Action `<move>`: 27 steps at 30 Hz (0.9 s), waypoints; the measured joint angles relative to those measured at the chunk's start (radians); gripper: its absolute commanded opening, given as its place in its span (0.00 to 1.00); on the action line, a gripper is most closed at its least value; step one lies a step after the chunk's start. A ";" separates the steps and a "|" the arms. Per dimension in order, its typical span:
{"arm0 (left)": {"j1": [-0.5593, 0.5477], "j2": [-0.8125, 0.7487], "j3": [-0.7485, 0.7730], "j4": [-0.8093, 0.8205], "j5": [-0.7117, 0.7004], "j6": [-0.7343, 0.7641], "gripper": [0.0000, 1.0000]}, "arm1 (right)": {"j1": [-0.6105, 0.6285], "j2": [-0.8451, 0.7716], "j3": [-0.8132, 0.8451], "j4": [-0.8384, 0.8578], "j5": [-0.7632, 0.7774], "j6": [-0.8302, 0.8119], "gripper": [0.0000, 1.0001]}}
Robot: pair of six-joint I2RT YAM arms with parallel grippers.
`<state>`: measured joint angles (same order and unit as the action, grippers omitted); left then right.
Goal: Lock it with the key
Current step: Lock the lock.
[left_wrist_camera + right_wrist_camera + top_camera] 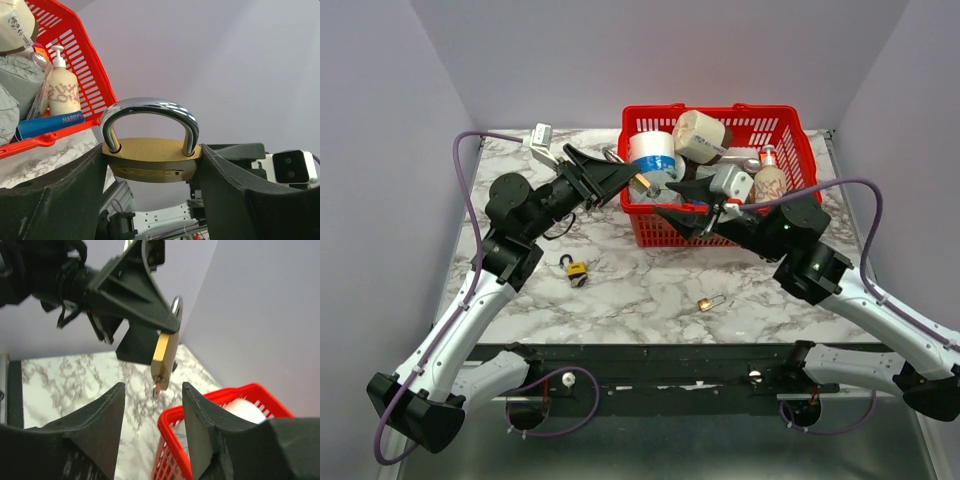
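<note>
My left gripper [151, 150] is shut on a brass padlock [150, 162] with a chrome shackle [149, 106], holding it in the air by its two ends. Both legs of the shackle sit in the body. From above, the padlock [642, 183] hangs at the red basket's left front corner. In the right wrist view a small key [157, 389] sticks out of the bottom of the padlock [164, 357]. My right gripper [153, 386] is open, its fingers either side of the key in the picture but short of it. The right gripper [672, 203] points left at the lock.
The red basket [790, 125] at the back holds a tape roll [653, 152], a soap bottle [769, 180] and other items. Two small padlocks lie on the marble table, one at the left [576, 268] and one at the centre [708, 302].
</note>
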<state>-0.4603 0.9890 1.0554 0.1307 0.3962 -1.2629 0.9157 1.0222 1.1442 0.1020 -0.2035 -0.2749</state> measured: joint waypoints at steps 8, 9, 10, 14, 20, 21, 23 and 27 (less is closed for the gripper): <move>0.000 0.000 0.000 -0.002 0.006 0.010 0.00 | 0.000 0.072 0.001 -0.085 -0.013 -0.013 0.43; 0.000 0.000 0.000 -0.002 0.006 0.010 0.00 | 0.000 0.073 0.001 -0.089 -0.013 -0.013 0.43; 0.000 0.000 0.000 -0.002 0.006 0.011 0.00 | 0.000 0.073 0.002 -0.091 -0.011 -0.014 0.42; 0.000 0.000 0.000 -0.006 0.006 0.014 0.00 | 0.000 0.075 0.021 -0.094 0.009 -0.014 0.39; 0.000 0.000 0.000 -0.006 0.005 0.015 0.00 | 0.000 0.089 0.051 -0.090 0.027 -0.015 0.33; -0.002 0.000 0.000 -0.006 0.005 0.017 0.00 | 0.000 0.093 0.053 -0.090 0.027 -0.014 0.32; -0.005 -0.001 0.000 -0.006 0.005 0.018 0.00 | 0.000 0.101 0.054 -0.090 0.027 -0.014 0.29; -0.013 -0.005 0.000 -0.008 0.003 0.025 0.00 | 0.000 0.119 0.056 -0.090 0.027 -0.015 0.21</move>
<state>-0.4736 0.9844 1.0554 0.1226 0.3992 -1.2381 0.9157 1.1408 1.2007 0.0116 -0.1764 -0.2901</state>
